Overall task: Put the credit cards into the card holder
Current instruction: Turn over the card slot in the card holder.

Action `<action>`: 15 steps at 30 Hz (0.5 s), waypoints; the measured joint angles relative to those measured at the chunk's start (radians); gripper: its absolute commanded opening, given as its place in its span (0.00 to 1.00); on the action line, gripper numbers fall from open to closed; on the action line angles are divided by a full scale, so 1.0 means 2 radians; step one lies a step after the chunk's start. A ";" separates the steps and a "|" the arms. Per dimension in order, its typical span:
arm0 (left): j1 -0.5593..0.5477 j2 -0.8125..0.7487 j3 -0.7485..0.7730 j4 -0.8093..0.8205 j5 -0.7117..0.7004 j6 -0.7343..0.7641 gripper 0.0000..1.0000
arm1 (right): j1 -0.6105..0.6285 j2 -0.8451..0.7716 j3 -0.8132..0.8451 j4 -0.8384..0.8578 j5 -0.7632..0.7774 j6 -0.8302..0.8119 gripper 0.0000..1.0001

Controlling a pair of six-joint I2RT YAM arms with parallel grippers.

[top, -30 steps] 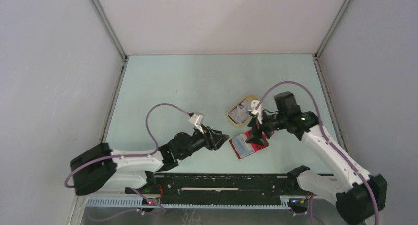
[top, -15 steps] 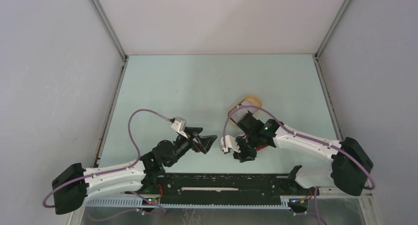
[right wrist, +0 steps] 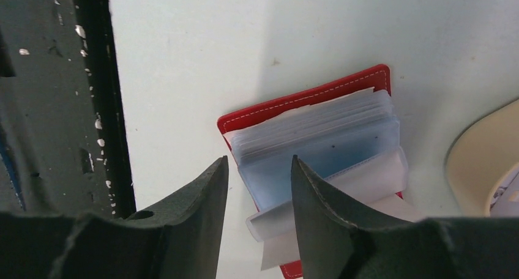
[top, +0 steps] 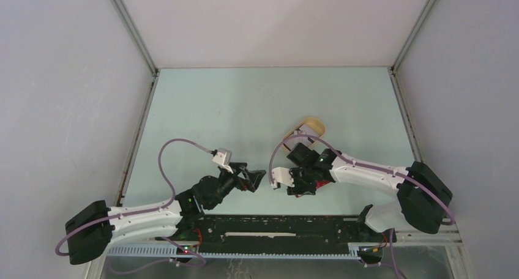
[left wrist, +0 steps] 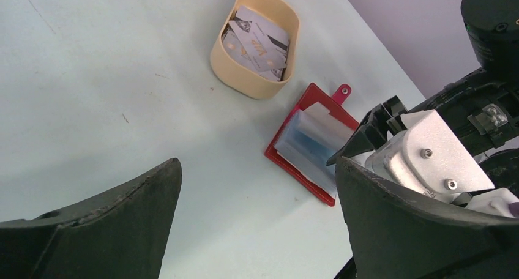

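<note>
The wallet (right wrist: 306, 98) lies open on the table (left wrist: 92, 77) just beside the tray (left wrist: 245, 77), its clear sleeves fanned up. The cards (left wrist: 260, 37) sit heaped inside the tray. The right gripper (right wrist: 260, 159) hovers over the wallet's edge farthest from the tray. Its fingers are partly apart; a sleeve corner shows in the gap, but nothing is pinched. The left gripper (left wrist: 257, 166) hangs to the left of the wallet and tray, fingers spread wide and empty.
</note>
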 measured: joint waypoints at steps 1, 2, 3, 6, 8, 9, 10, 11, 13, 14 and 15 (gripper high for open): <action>0.000 0.003 0.000 0.000 0.000 -0.001 1.00 | 0.000 0.003 0.000 0.001 0.004 0.002 0.55; 0.000 0.008 0.000 0.001 0.000 -0.002 1.00 | 0.000 0.006 0.000 0.001 0.008 0.004 0.57; 0.000 0.012 0.000 0.001 0.000 -0.004 1.00 | 0.000 0.010 0.000 0.001 0.012 0.006 0.58; 0.000 0.026 0.000 0.005 0.000 -0.008 1.00 | 0.000 0.017 0.000 0.001 0.020 0.007 0.59; 0.000 0.033 0.000 0.008 0.000 -0.009 0.99 | 0.000 0.018 0.000 0.002 0.025 0.009 0.58; 0.000 0.037 0.000 0.009 0.000 -0.010 1.00 | -0.001 0.018 0.000 0.002 0.027 0.010 0.57; 0.000 0.039 0.000 0.010 0.000 -0.011 0.99 | -0.001 0.018 0.000 0.002 0.029 0.010 0.57; 0.000 0.042 0.000 0.011 0.001 -0.011 0.99 | -0.001 0.018 0.000 0.002 0.030 0.011 0.56; 0.000 0.044 0.000 0.012 0.001 -0.012 0.99 | -0.004 0.018 0.000 0.003 0.029 0.014 0.56; 0.000 0.046 0.000 0.012 0.001 -0.012 1.00 | -0.007 0.018 0.001 0.002 0.029 0.016 0.55; 0.000 0.047 0.000 0.012 0.001 -0.012 0.99 | -0.010 0.018 0.001 0.002 0.029 0.017 0.55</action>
